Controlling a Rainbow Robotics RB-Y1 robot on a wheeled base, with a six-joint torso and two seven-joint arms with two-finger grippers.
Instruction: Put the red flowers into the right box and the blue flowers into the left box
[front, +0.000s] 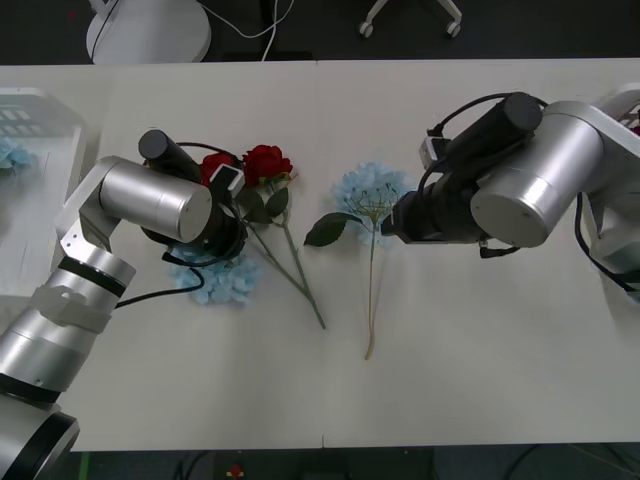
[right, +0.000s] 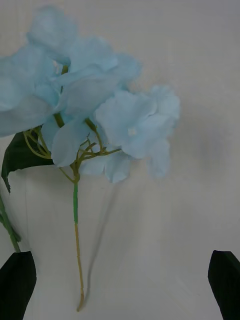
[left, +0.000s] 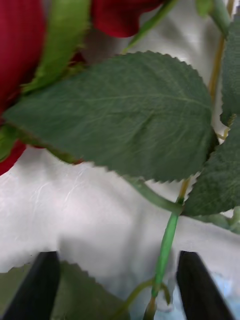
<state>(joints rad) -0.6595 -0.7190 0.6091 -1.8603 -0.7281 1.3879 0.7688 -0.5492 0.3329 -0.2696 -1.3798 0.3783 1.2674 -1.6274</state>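
Two pickups are being lined up on the white tabletop (front: 480, 350). The left gripper (left: 117, 285) is being held low over the red flowers (front: 266, 163); its black fingers are standing open with a blue flower's thin green stem (left: 166, 250) lying between them, nothing yet clamped. That stem is running roughly straight away from the gripper, so a closing pinch would be crossing it. The right gripper (right: 120, 285) is being held wide open and empty above a blue flower (front: 371, 192), whose stem (right: 76, 235) is lying nearer one finger than the other, so a sideways shift is probably being called for. Another blue cluster (front: 222, 281) is lying under the left arm. The left box (front: 40, 140) is sitting at the table's left edge.
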